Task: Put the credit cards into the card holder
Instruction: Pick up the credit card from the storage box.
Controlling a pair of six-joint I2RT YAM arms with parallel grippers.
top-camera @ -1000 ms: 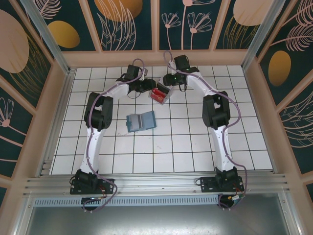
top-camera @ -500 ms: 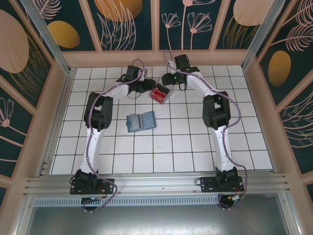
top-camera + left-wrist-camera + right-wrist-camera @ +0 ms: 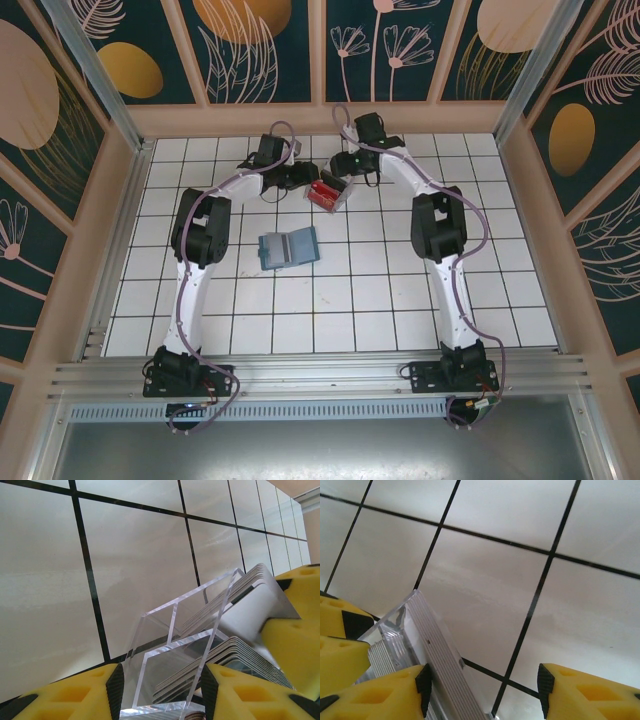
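From above, the credit cards (image 3: 320, 190) all sit in the clear tray (image 3: 338, 198), none yet in the open card holder (image 3: 288, 247) on the tray's near side; the left wrist shows the left gripper (image 3: 161, 685) clamping that tray; the right wrist shows the right gripper (image 3: 482, 685) spread at its edge.

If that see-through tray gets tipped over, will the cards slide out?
Probably, yes. The clear tray held in the left tool looks smooth and hard, so the cards could slip. They are thin and lean loosely, so they'd likely fan out. The tray seems stiff, not bendy.
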